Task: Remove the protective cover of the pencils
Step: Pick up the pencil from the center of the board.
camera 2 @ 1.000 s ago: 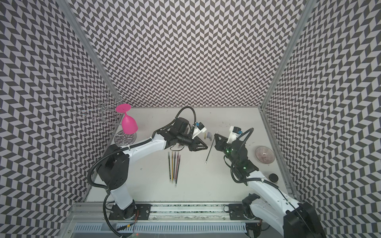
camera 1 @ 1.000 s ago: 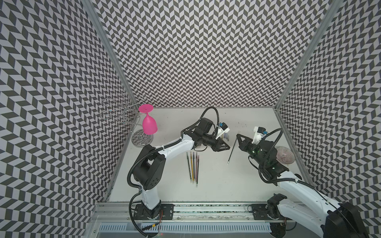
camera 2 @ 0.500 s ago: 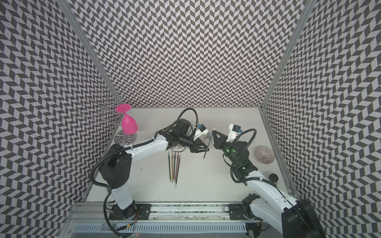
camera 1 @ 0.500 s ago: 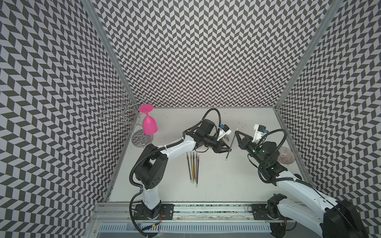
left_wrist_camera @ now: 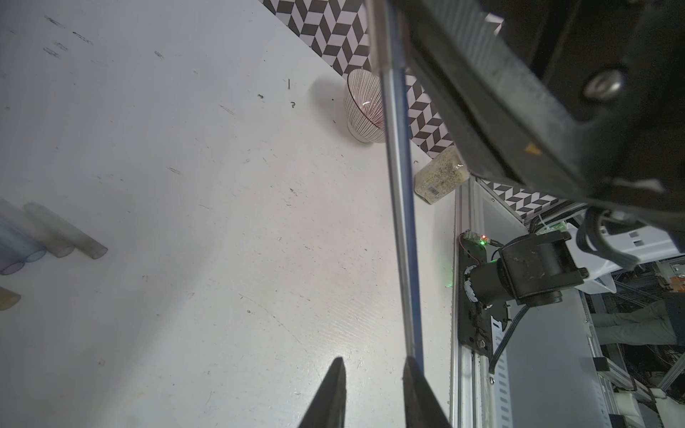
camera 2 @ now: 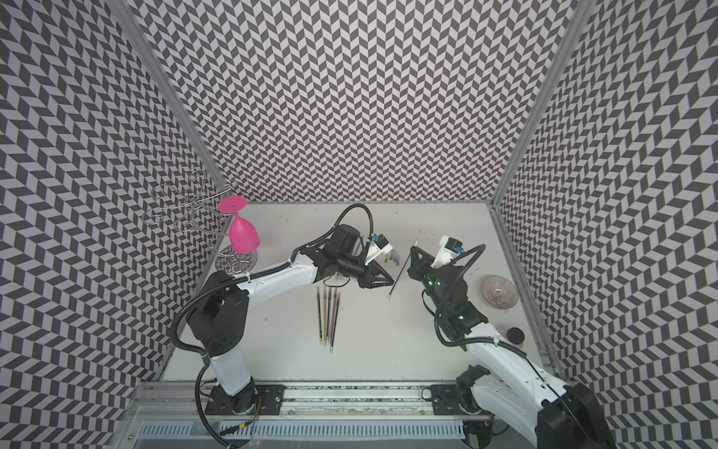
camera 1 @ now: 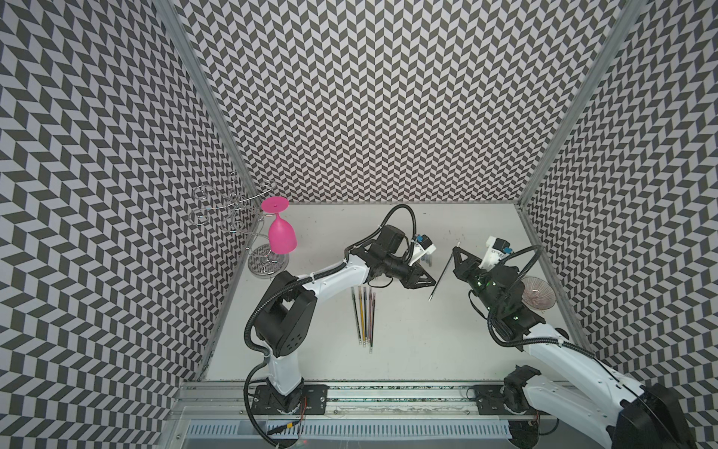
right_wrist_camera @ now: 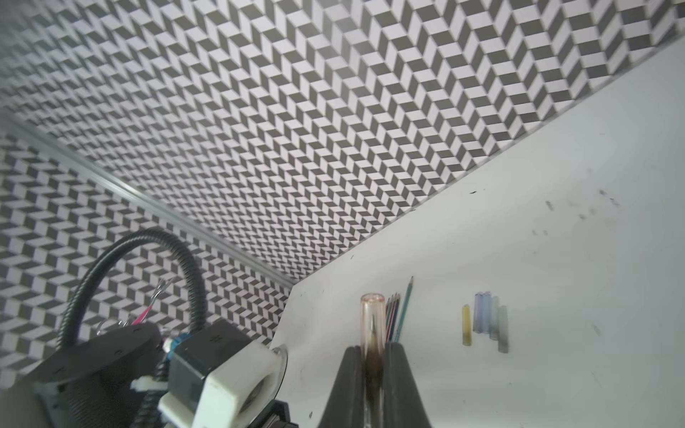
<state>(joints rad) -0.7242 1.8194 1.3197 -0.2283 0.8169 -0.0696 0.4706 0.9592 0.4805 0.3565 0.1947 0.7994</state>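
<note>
1. Held pencil [camera 1: 434,291] [camera 2: 392,290] [left_wrist_camera: 398,203]: a thin dark pencil lifted off the table [camera 1: 427,350], just toward 2 o'clock from the table's centre. It is tilted, with its capped end toward 1 o'clock and its other end toward 7 o'clock.
2. Protective cover [right_wrist_camera: 371,315]: a clear pinkish tube that sits over the sharpened point, which shows through it.
3. Right gripper [camera 1: 455,252] [camera 2: 412,252] [right_wrist_camera: 372,355]: its jaws are pressed together on the held pencil at the base of the protective cover.
4. Left gripper [camera 1: 434,283] [camera 2: 393,283] [left_wrist_camera: 374,374]: it reaches in from 9 o'clock with its jaws narrowly spread and nothing between them. The shaft runs right by 1 of the fingertips [left_wrist_camera: 411,370]; contact cannot be told.
5. Row of pencils [camera 1: 364,315] [camera 2: 328,315] [right_wrist_camera: 393,315]: they lie side by side on the table along the 12-to-6 line, toward 7 o'clock from centre, with bare points.
6. Loose covers [camera 2: 392,257] [left_wrist_camera: 48,237] [right_wrist_camera: 485,318]: 5 tubes (1 yellow, 2 blue, 2 grey) lie together toward 1 o'clock from centre.
7. Surroundings: a pink goblet [camera 1: 281,233] hangs upside down on a wire rack [camera 1: 229,210] at 10 o'clock. A striped bowl [camera 1: 538,293] stands at 3 o'clock and a black lid [camera 2: 515,335] at 4 o'clock.
</note>
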